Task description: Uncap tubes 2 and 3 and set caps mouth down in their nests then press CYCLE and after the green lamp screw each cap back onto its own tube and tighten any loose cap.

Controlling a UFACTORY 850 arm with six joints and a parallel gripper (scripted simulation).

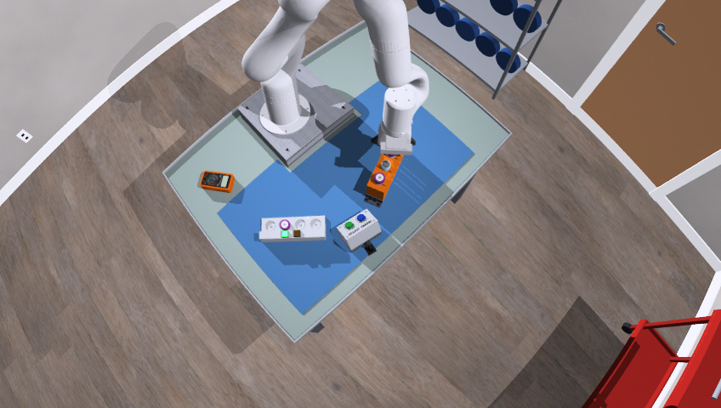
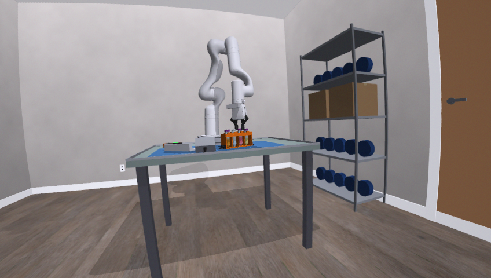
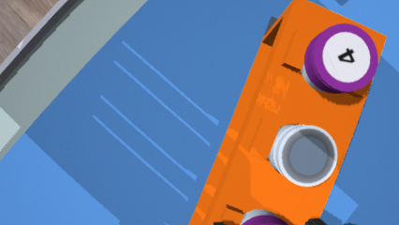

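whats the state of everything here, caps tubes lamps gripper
tube 3: uncapped, mouth open
tube 4 cap: on its tube
tube 2 cap: on its tube, below the gripper
cap in tray: sitting in a nest
green lamp: lit
amber lamp: dark
gripper: partly open, holding nothing

Matt finishes showing all round

Orange rack (image 3: 262, 155) looking smooth plastic; floor (image 1: 126, 313) showing grained wood; arm (image 2: 220, 86) matt white.

Arm points straight down; gripper (image 2: 239, 125) half-parted (holding nothing), fingers still.
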